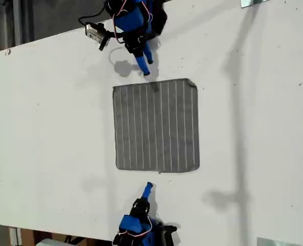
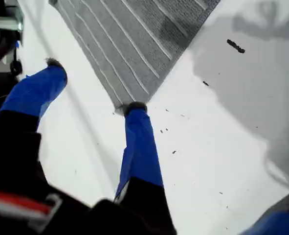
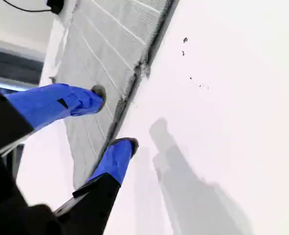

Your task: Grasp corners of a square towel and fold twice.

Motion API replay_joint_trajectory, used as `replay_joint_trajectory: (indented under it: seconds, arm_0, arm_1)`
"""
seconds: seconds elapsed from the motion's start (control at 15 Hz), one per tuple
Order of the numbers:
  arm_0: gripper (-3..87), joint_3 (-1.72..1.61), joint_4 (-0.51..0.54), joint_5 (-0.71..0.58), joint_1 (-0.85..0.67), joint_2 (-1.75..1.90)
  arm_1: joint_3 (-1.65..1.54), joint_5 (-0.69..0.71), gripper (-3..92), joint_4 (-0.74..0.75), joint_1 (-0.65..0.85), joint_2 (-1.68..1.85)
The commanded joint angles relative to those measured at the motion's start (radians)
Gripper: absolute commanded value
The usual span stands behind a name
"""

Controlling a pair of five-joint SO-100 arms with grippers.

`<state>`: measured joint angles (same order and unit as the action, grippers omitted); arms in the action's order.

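Spread wide, my first claw (image 2: 94,84), one fingertip (image 2: 134,108) touching a towel corner (image 2: 128,94). Spread too, my second claw (image 3: 113,117), straddling a towel edge. White worktop (image 1: 48,128); towel (image 1: 156,125) flat mid-worktop in the exterior view, one arm (image 1: 136,25) at its 12 o'clock, another arm (image 1: 138,220) at 6.

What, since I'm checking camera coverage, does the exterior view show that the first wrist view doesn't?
Exterior only: the whole towel, flat and unfolded, all four corners, and both arms. First wrist only: my first claw open, one fingertip at a towel corner. Both: striped towel on the white table.
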<state>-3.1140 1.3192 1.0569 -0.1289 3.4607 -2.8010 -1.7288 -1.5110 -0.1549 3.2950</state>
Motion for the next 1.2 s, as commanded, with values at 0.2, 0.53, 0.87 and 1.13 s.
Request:
replay_joint_trajectory:
  seconds: [0.2, 0.53, 0.87, 1.13]
  arm_0:
    - [1.6, 0.003, -0.002, 0.431, -0.433, 0.006]
    - [1.7, 0.003, -0.002, 0.445, -0.430, 0.006]
    - [1.5, 0.003, -0.002, 0.442, -0.425, 0.006]
    - [1.0, 0.003, -0.002, 0.474, -0.402, 0.006]
  arm_1:
    - [0.005, 0.017, 31.9, -0.018, 0.466, 0.000]
    - [-0.003, 0.075, 29.7, -0.009, 0.523, -0.002]
    - [-0.002, 0.060, 30.9, -0.015, 0.499, -0.002]
    - [0.006, 0.118, 41.3, -0.020, 0.534, -0.002]
